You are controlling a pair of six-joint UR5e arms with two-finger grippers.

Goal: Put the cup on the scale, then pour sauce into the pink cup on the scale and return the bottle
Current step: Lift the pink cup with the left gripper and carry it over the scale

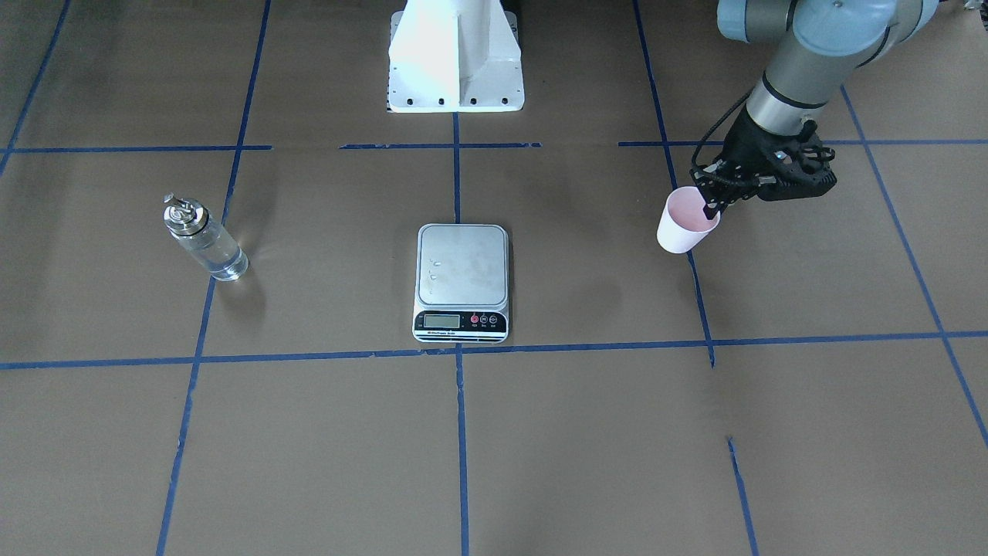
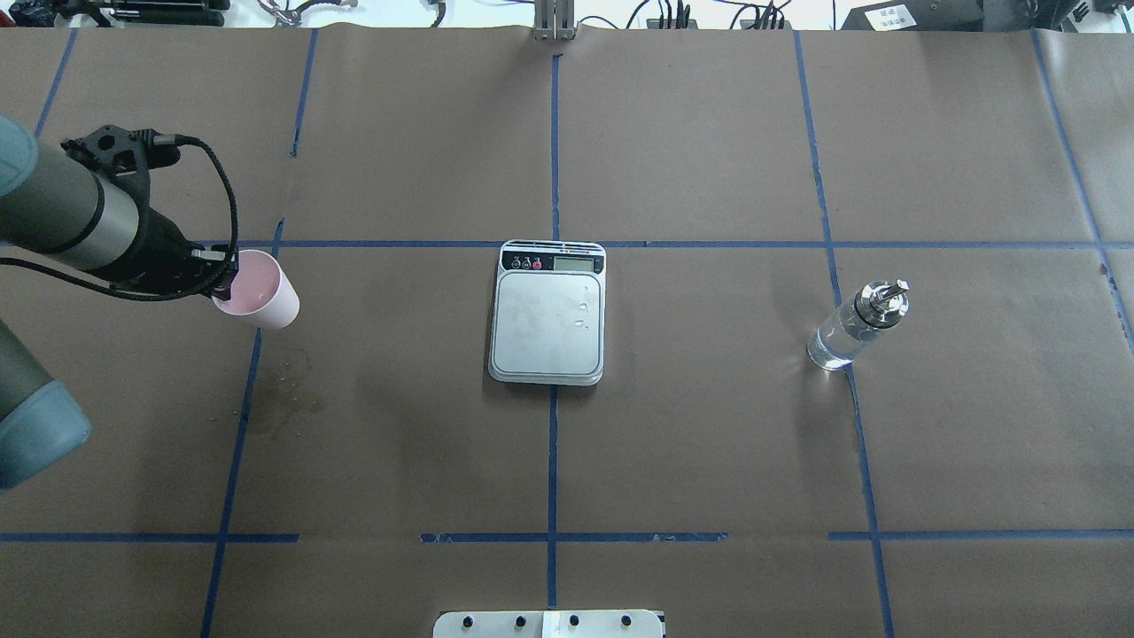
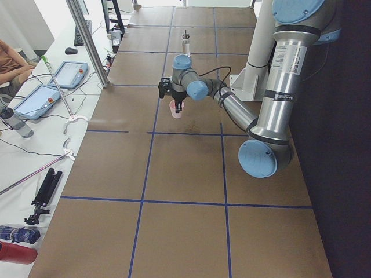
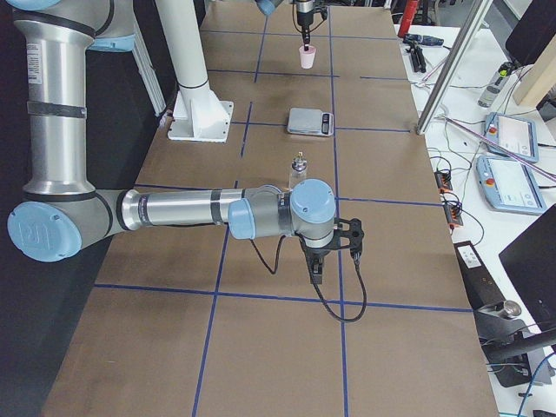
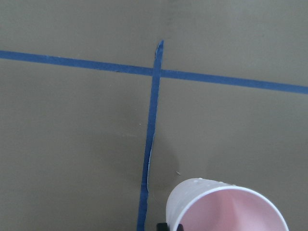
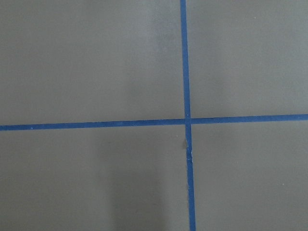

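Pinching the cup (image 1: 683, 229) by its rim, jaws closed on it, the left gripper (image 1: 708, 210) is needing a level carry to the middle of the scale (image 1: 461, 266).

Recorded at the worktop (image 1: 309, 432): one cup (image 1: 683, 232), one scale (image 1: 461, 270), one bottle (image 1: 207, 245). Two arms counted: left arm (image 1: 803, 69), right arm (image 4: 191, 208).

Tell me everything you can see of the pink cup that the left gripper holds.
The cup is a small tapered paper cup, whitish-pink outside, pink inside, apparently empty. The left gripper pinches its rim, with the mouth upward. It is over a blue tape line, well apart from the scale. Its base is clear of the table.
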